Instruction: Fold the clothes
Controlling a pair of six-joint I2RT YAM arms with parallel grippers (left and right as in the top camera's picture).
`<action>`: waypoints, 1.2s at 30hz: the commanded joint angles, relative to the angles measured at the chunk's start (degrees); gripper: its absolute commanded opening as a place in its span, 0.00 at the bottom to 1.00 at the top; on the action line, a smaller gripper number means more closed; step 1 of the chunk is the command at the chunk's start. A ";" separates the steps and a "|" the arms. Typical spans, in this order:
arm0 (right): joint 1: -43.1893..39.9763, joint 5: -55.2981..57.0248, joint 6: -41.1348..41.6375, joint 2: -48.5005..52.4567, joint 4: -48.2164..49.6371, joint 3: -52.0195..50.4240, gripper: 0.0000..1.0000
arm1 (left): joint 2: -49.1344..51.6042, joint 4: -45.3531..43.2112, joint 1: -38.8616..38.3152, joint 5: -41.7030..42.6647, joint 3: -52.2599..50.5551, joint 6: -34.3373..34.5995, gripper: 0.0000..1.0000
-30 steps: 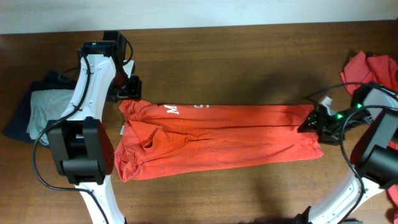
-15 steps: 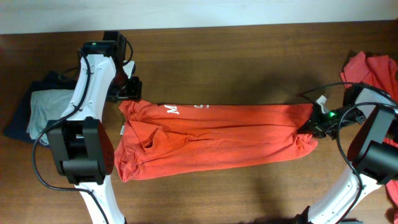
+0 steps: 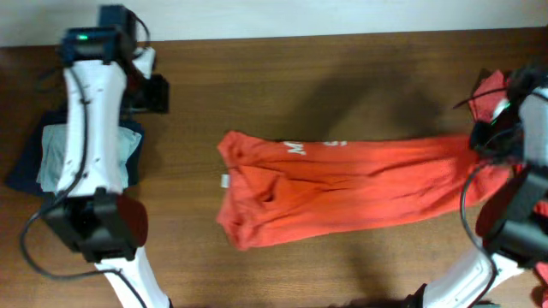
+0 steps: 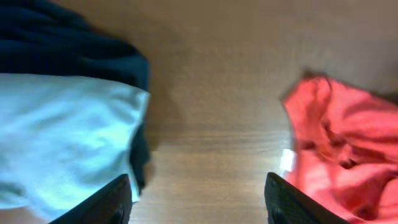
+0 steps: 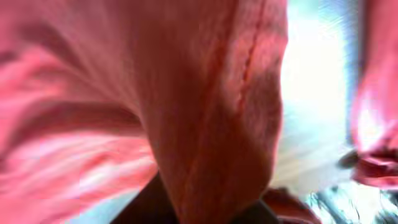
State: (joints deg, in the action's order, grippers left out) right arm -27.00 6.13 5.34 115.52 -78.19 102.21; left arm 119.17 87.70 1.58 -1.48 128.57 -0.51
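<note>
Within right gripper (image 5: pixel 196 208), end of orange T-shirt (image 3: pixel 342 184)

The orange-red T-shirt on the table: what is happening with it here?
The right gripper is closed on one end of the orange-red cotton T-shirt, which lies stretched out across the brown wooden table. The left gripper is open and empty, above bare wood between the shirt's other end and the folded navy and pale grey garments.

Left gripper (image 3: pixel 155 94) far left, jaws wide apart. Right gripper (image 3: pixel 491 135) far right, jaws clamped on T-shirt (image 3: pixel 342 184).
</note>
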 commanded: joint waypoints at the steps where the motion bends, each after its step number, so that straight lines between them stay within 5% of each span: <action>1: 3.56 -1.20 1.77 -6.56 -1.86 5.27 0.04 | -4.70 1.55 1.33 -0.17 4.85 -1.07 0.70; 23: 56.28 -9.18 6.25 -5.14 -0.37 -2.40 0.04 | -11.06 3.58 1.36 -0.20 5.57 -1.05 0.72; 31: 63.10 -13.29 9.11 -4.35 9.40 -9.90 0.04 | -11.06 4.33 1.36 -0.20 5.57 -1.05 0.72; 36: 64.24 -21.38 6.64 -4.70 11.89 -10.32 0.31 | -11.06 4.44 1.36 -0.17 5.57 -1.05 0.72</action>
State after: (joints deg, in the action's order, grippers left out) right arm 36.27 -7.77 13.28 111.09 -67.29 91.59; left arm 110.02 91.96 2.98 -1.50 133.47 -0.67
